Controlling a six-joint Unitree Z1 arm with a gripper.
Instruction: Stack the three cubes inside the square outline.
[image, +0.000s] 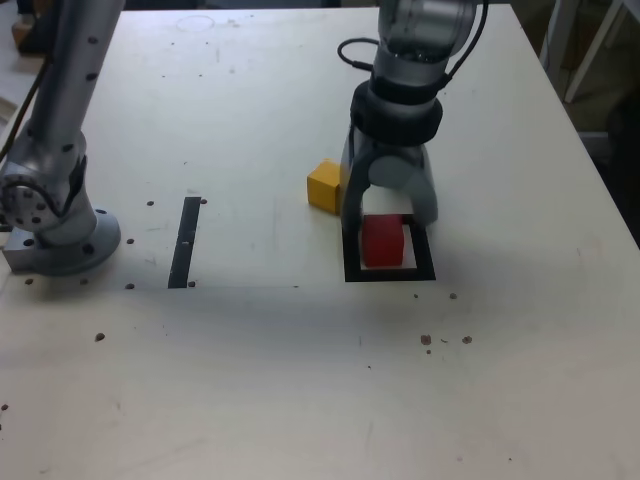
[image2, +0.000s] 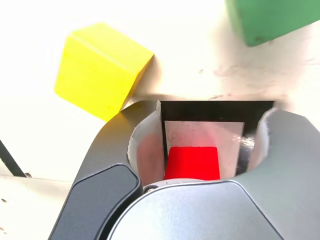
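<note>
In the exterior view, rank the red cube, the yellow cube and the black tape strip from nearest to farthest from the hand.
1. The red cube, between the jaws of the hand, inside the square outline.
2. The yellow cube, just off the hand toward the exterior view's left.
3. The black tape strip, far toward the exterior view's left, near the arm's base.

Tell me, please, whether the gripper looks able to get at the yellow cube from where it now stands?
Probably yes. The yellow cube sits on the bare table just outside the square outline, beside the gripper, with nothing on top. The gripper would first have to lift clear of the red cube.
</note>
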